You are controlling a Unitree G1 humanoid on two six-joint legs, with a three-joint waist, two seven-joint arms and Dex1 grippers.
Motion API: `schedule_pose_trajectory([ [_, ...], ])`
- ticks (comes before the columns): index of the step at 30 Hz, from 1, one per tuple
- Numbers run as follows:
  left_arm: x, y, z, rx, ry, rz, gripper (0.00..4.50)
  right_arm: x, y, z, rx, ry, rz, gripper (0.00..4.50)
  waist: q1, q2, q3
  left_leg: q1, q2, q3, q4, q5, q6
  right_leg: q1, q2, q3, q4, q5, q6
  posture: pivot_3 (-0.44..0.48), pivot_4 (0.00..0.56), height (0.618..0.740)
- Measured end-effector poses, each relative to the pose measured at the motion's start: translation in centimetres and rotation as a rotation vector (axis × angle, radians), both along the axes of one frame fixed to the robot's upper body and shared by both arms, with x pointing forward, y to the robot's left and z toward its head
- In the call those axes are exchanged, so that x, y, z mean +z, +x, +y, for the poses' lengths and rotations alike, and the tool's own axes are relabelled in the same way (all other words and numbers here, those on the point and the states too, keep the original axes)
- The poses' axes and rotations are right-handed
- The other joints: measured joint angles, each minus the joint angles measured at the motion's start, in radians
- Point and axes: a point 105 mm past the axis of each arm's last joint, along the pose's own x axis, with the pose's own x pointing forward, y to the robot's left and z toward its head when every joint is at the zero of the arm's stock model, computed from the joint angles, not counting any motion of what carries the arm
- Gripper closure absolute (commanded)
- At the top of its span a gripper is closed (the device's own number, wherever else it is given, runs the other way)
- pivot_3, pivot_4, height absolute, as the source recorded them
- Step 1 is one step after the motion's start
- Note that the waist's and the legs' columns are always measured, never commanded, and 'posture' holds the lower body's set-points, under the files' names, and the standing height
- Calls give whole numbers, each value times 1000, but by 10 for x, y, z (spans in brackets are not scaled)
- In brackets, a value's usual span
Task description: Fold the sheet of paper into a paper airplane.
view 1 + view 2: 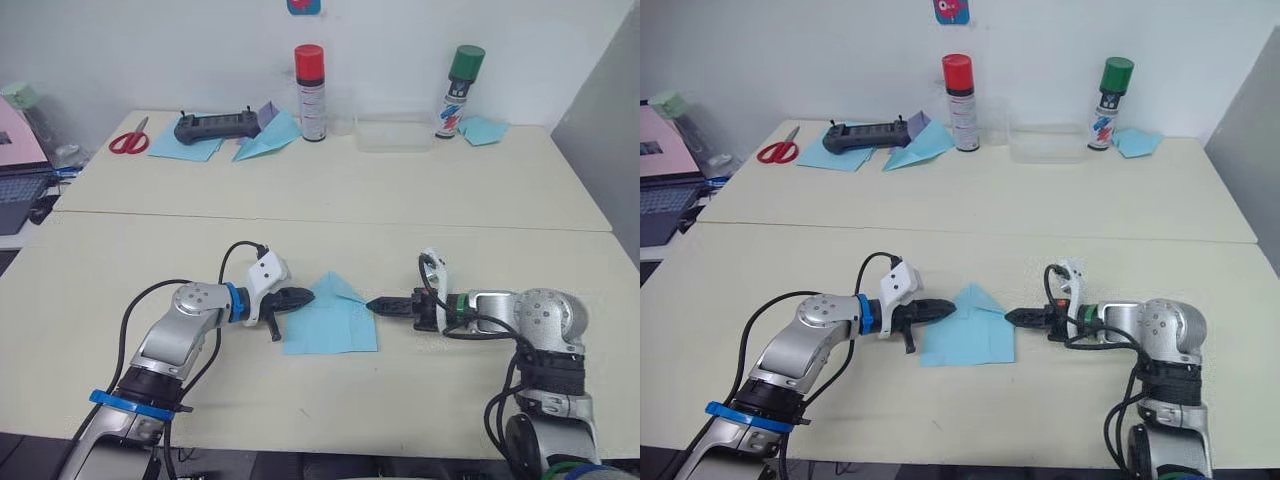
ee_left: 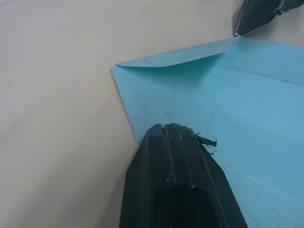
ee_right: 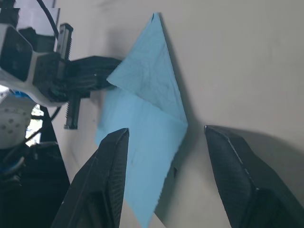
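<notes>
The sheet of paper (image 1: 330, 322) lies flat on the near table. It is light blue, and its far corners are folded in to a point, so it reads as a small house shape. My left gripper (image 1: 308, 297) is shut, its tip resting on the paper's left edge (image 2: 237, 95) beside the folded flap. My right gripper (image 1: 373, 304) reaches in from the right at table height. In the right wrist view its fingers (image 3: 111, 156) stand apart, open, at the paper's right corner (image 3: 147, 109) without holding it.
On the far table are red scissors (image 1: 129, 140), a black controller (image 1: 215, 126) on blue sheets, a blue dart-shaped plane (image 1: 268, 140), a red-capped can (image 1: 311, 92), a clear box (image 1: 395, 135), a green-capped can (image 1: 460, 92) and a blue folded paper (image 1: 484, 129). A laptop (image 1: 20, 185) sits far left.
</notes>
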Motion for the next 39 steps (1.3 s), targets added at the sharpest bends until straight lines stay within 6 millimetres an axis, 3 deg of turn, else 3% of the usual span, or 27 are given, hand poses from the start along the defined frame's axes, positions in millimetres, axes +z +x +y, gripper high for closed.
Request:
schedule_pose_trajectory([
  [6, 1, -1, -1, -4, 0, -6, 4500, 0, 7, 20, -24, 117, 80, 1879, 0, 0, 0, -2, 0, 0, 0, 0, 0, -2, 0, 0, 0, 0, 0, 0, 150, 740],
  [18, 2, -1, -1, -6, 2, -9, 4500, 4, 8, 29, -32, 144, 102, 1879, 0, 1, 0, -4, 0, 0, -1, 0, 0, -4, 0, 0, 0, 0, 0, 0, 150, 740],
  [20, 2, -1, -1, -7, 3, -11, 4500, 6, 12, 28, -48, 143, 100, 2425, 0, 1, 0, -4, 0, 0, -1, 0, 0, -4, 0, 0, 0, 0, 0, 0, 150, 740],
  [25, 2, -1, -1, -12, 10, -19, 4500, 4, 14, 27, -74, 147, 113, 4332, 0, 1, 1, -4, 0, 0, -1, 0, 0, -4, 0, 0, 0, 0, 0, 0, 150, 740],
  [26, 2, -1, -1, -12, 12, -20, 4500, 6, 14, 28, -71, 155, 109, 4475, 0, 1, 0, -4, 0, 0, -1, 0, 0, -4, 0, 0, 0, 0, 0, 0, 150, 740],
  [39, 2, 0, -1, -25, 18, -19, 4500, 14, 12, 37, -23, 142, 62, 4475, 0, 1, 1, -4, 0, 1, -1, 0, 0, -5, 0, 0, 0, 0, 0, 0, 150, 740],
])
